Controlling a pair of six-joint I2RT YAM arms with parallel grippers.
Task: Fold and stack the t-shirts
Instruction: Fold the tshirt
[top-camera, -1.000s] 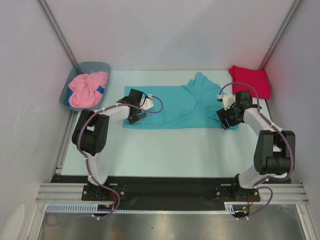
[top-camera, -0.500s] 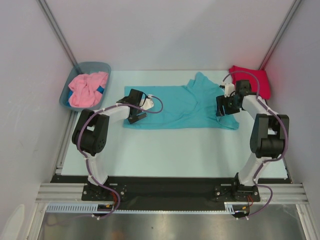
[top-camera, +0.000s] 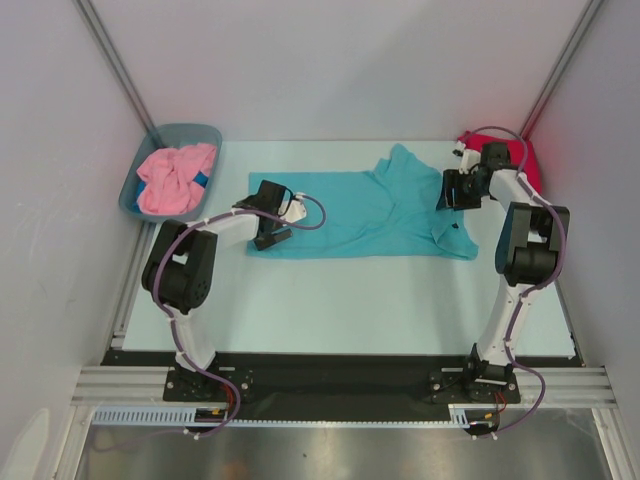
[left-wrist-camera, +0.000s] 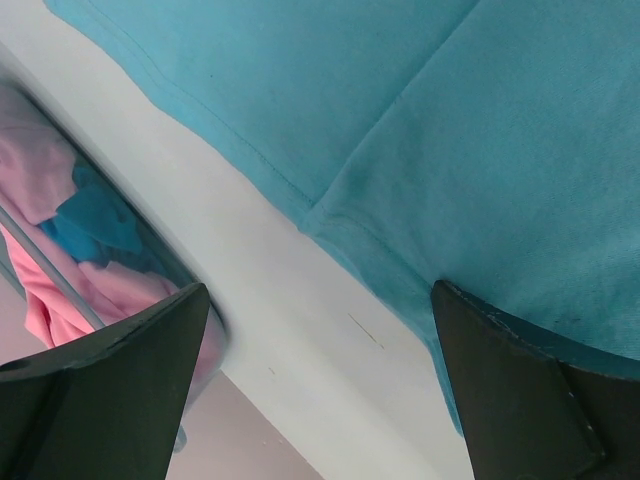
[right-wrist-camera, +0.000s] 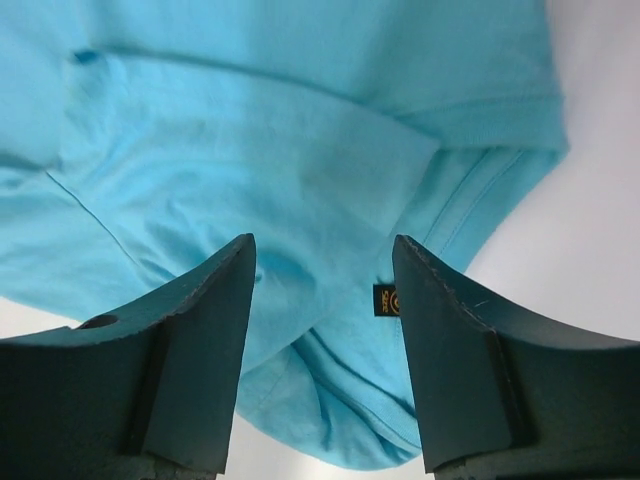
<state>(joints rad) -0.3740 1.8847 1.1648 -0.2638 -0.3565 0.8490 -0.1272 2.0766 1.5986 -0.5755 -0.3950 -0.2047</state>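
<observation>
Across the far half of the tabletop (top-camera: 340, 300) the turquoise t-shirt (top-camera: 370, 210) lies flat, its long axis running left to right, parallel to the far edge; hem end to the left, collar end to the right. The left gripper (top-camera: 268, 214) hangs over the hem's near-left corner, fingers spread as wide as they go, holding nothing. The right gripper (top-camera: 452, 190) hangs right above the collar end, jaws moderately apart and empty, cloth just beneath the tips; it is the nearer arm for that end, so the next pinch likely falls straight down there. A small black label (right-wrist-camera: 386, 299) sits by the neckline; its gold mark is too small to read. The red t-shirt (top-camera: 532, 170) lies folded in the far-right corner; the pink t-shirt (top-camera: 172, 178) is crumpled in the tub (top-camera: 185, 130) at the far-left corner.
</observation>
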